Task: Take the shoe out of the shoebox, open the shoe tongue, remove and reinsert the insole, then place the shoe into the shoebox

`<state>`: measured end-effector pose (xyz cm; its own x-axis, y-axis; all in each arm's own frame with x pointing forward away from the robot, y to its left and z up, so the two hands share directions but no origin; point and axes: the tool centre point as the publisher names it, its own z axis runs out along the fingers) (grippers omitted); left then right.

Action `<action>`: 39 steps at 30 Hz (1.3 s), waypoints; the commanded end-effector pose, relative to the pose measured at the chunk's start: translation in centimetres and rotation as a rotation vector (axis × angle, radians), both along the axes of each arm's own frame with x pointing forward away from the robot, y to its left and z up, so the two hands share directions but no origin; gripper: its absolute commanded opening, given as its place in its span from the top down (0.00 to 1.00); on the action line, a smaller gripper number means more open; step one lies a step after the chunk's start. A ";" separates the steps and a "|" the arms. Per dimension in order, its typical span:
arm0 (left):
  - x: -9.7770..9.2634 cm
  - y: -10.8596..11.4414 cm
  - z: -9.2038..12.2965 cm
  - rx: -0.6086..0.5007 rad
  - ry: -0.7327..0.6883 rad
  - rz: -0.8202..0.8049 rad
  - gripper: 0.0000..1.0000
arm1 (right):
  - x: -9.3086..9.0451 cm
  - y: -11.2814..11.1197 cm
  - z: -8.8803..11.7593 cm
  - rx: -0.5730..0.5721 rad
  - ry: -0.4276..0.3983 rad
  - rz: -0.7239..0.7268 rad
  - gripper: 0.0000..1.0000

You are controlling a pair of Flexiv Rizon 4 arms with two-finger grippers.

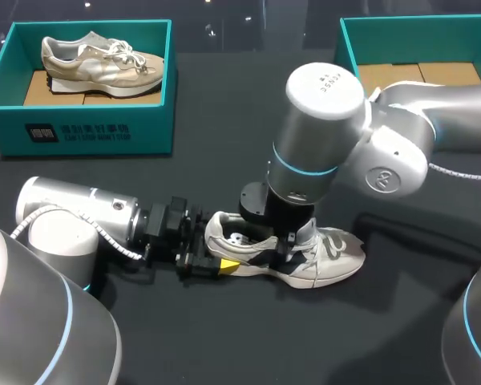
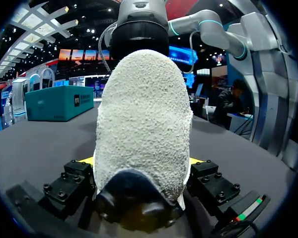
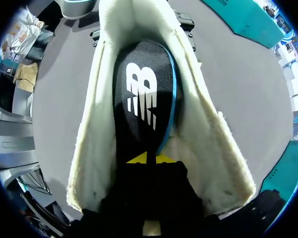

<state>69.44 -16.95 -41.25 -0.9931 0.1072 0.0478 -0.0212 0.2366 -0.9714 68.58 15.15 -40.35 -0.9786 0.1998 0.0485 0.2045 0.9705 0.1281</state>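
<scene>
A white and grey shoe (image 1: 337,257) lies on its sole mid-table, toe to the right. My left gripper (image 1: 216,261) has its fingers on both sides of the heel (image 2: 144,124), and a yellow tip (image 2: 84,161) shows beside it. My right gripper (image 1: 289,245) reaches down into the shoe's opening. In the right wrist view its yellow tips (image 3: 149,159) meet on the end of the black insole (image 3: 144,99), whose blue edge stands a little off the cream lining (image 3: 208,139).
A teal shoebox (image 1: 88,132) at the back left holds a second beige shoe (image 1: 104,64). Another teal shoebox (image 1: 361,36) stands at the back right, with only cardboard showing inside. Dark table surface lies in front of the shoe.
</scene>
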 end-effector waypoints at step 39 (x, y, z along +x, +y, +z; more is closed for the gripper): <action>0.1 0.0 -0.1 0.001 0.000 0.003 1.00 | 0.9 2.6 7.9 0.352 -0.117 0.331 1.00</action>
<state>69.52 -16.96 -41.25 -0.9932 0.1057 0.0480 -0.0218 0.2370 -0.9713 69.04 16.09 -32.85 -0.9900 -0.1220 -0.0707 -0.1410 0.8574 0.4949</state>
